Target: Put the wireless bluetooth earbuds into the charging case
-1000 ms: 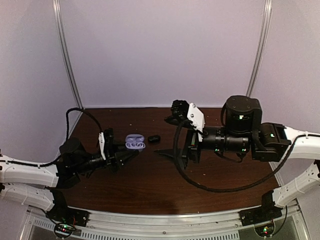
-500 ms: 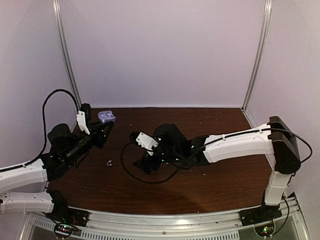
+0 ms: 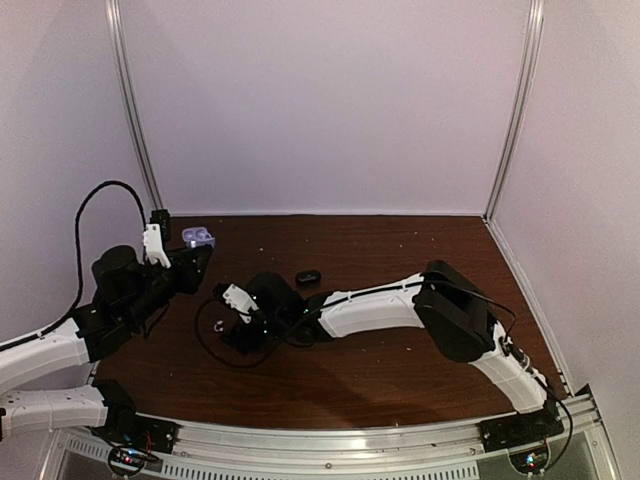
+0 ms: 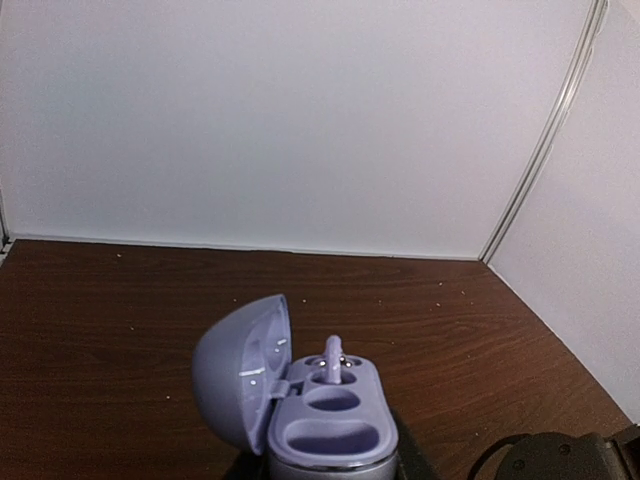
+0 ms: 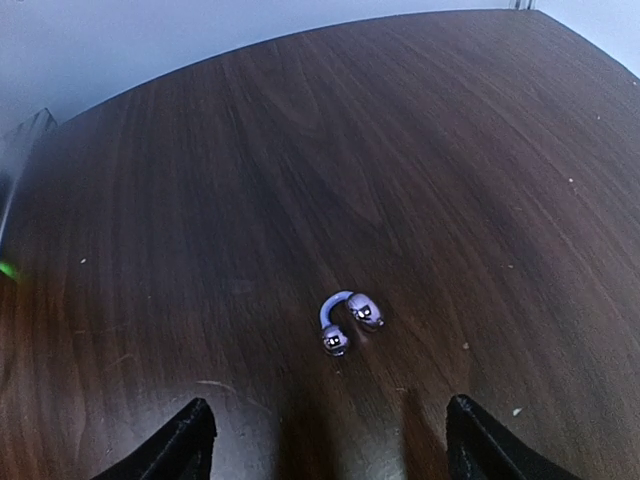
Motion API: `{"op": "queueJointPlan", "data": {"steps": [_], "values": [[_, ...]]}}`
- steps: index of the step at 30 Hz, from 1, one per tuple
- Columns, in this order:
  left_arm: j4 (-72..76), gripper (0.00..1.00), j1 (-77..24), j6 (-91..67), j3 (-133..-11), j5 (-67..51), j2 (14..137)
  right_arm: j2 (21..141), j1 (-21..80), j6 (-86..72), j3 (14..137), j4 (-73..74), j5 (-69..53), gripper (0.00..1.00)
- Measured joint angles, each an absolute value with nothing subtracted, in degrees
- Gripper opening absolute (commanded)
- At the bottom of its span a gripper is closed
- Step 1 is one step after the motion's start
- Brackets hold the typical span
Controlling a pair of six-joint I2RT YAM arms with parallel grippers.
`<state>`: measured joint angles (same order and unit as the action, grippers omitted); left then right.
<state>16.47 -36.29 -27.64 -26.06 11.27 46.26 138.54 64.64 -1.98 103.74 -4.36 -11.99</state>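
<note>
Earbud lies loose on the tabletop, just ahead of the right end effector, between its spread fingers, long axis roughly crosswise. The left end effector, clamped on the open case, holds it raised, farther off.

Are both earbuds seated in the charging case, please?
No, one earbud lies loose on the table.

No writing, label, brand, number or sign can be read in any of the views. The charging case shows only plain lavender plastic on its open lid and around its wells, with no legible print.
</note>
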Motion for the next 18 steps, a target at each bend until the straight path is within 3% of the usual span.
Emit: {"op": "queueJointPlan", "data": {"steps": [8,18], "values": [[16.21,0.0,-36.29,-27.66,-26.33,11.38,45.8,148.75,65.23,-3.22,115.81,-1.93,-11.53,0.74],[16.25,0.0,-36.12,-27.62,-26.55,11.4,44.66,156.07,65.67,-2.9,127.66,1.61,-5.45,0.57]]}}
